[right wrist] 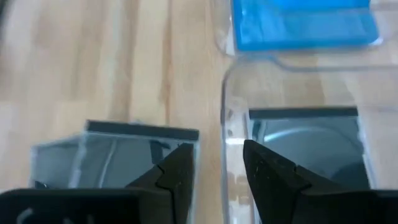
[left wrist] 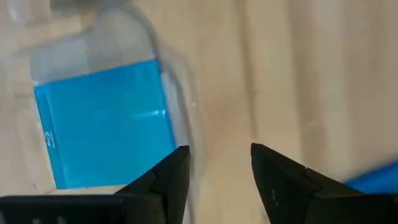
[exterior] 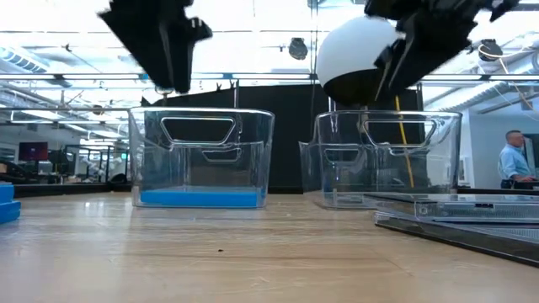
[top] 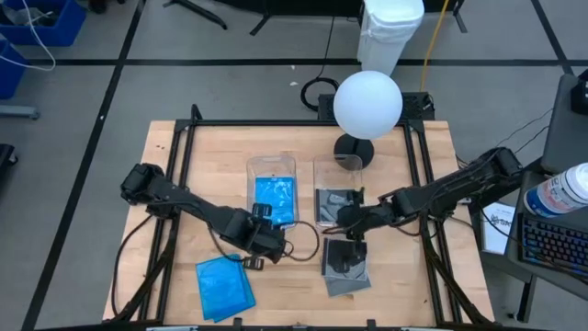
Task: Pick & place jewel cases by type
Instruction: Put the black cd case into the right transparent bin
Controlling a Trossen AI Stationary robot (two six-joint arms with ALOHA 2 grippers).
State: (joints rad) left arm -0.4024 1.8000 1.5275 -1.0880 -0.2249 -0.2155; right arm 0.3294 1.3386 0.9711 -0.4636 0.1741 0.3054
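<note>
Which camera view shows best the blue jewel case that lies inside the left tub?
The left wrist view: the blue jewel case fills it, nearly unobstructed. The high view shows it small, inside the left tub. The low view gives only its edge; the right wrist view shows it cropped.

two clear tubs (top: 272, 167) (top: 336, 172) beside a white globe lamp (top: 367, 104).

Wooden table (top: 188, 231) bears tubs (top: 273, 170), jewel cases (top: 223, 287).

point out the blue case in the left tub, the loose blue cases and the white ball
blue case in the left tub (top: 274, 194), high view, its middle
loose blue cases (top: 223, 286), high view, top case's face
white ball (top: 367, 104), high view, its top
</note>
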